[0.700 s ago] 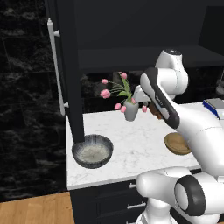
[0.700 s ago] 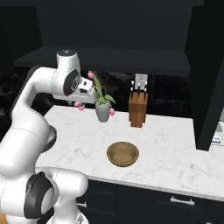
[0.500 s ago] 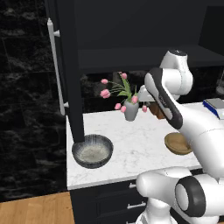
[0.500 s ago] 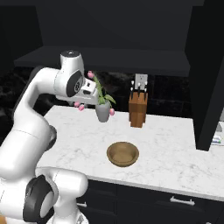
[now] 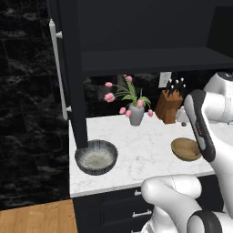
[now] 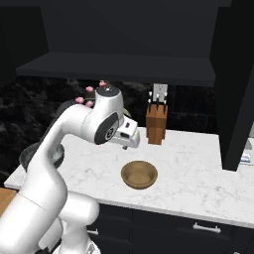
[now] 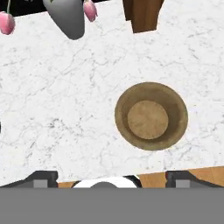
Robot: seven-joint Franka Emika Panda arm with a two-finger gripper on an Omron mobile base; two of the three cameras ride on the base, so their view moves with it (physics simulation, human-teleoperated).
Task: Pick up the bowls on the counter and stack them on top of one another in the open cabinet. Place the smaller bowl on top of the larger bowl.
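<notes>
The smaller bowl [image 7: 151, 116], tan and wooden, lies on the counter [image 7: 65, 109] right of centre in the hand view. My gripper [image 7: 111, 179] hovers above the marble just left of it, open, its fingertips [image 7: 42, 177] wide apart with nothing between them. In the right base view the gripper [image 6: 127, 145] hangs above and a little behind the smaller bowl [image 6: 139, 174]. The larger bowl [image 5: 96, 157], dark grey and ribbed, sits at the counter's left front corner beside the cabinet door. The open cabinet's dark shelf [image 5: 150, 61] runs above the counter.
A grey vase [image 5: 135, 113] with pink tulips and a wooden knife block [image 5: 169, 105] stand at the back of the counter. The cabinet door with its silver bar handle [image 5: 57, 73] stands open at the left. Dark drawers [image 6: 208, 228] lie under the slab.
The arm has swung right and down from beside the vase, bringing the gripper over the counter by the wooden bowl. Both bowls stay where they were.
</notes>
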